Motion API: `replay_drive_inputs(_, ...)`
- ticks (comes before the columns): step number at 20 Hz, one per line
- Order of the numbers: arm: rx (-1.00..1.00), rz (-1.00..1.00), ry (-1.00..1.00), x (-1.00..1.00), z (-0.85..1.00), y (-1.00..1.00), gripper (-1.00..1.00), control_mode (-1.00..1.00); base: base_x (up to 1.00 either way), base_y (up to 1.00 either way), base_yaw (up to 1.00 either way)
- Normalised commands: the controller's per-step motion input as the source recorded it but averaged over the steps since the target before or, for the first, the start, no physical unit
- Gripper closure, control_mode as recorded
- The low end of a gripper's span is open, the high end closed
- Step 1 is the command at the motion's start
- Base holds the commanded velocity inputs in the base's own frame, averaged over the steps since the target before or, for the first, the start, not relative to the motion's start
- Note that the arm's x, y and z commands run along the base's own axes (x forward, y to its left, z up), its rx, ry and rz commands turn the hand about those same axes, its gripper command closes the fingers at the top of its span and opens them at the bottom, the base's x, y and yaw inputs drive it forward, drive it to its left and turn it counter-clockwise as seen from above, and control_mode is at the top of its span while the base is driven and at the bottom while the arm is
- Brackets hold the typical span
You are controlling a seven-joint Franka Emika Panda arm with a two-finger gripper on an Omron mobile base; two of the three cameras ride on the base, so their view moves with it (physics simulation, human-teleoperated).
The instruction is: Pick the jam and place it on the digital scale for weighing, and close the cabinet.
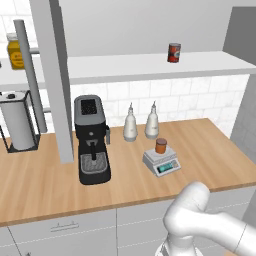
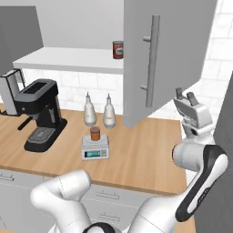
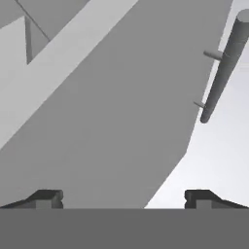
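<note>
Wooden countertop (image 1: 45, 185) runs the full width of the work area, in good order. Wall behind is white square tile (image 1: 180, 95) with pale grout. Light-grey drawers (image 1: 65, 232) with small horizontal handles sit beneath the counter. On the counter: black espresso machine (image 1: 91, 140), two white bottles (image 1: 130, 123) side by side near the wall, paper towel roll (image 1: 17, 120) in a black wire stand. Lighting is even and diffuse; shadows soft.
</note>
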Motion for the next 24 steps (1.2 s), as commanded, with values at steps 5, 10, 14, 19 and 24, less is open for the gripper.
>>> replay_drive_inputs(5, -0.29, -0.02, 0.02, 0.18, 0.11, 1.00, -1.00, -1.00, 0.00, 0.00, 0.00)
replay_drive_inputs(10, -0.15, -0.15, 0.03, 0.63, 0.36, 1.00, -1.00, -1.00, 0.00, 0.00, 0.00)
replay_drive_inputs(14, -0.02, -0.23, 0.04, 0.80, 0.30, 1.00, -1.00, -1.00, 0.00, 0.00, 0.00)
replay_drive_inputs(19, 0.00, -0.28, 0.09, 0.94, 0.15, 1.00, -1.00, -1.00, 0.00, 0.00, 0.00)
replay_drive_inputs(24, 0.00, -0.26, 0.10, 1.00, 0.20, 0.86, -1.00, -1.00, 0.00, 0.00, 0.00)
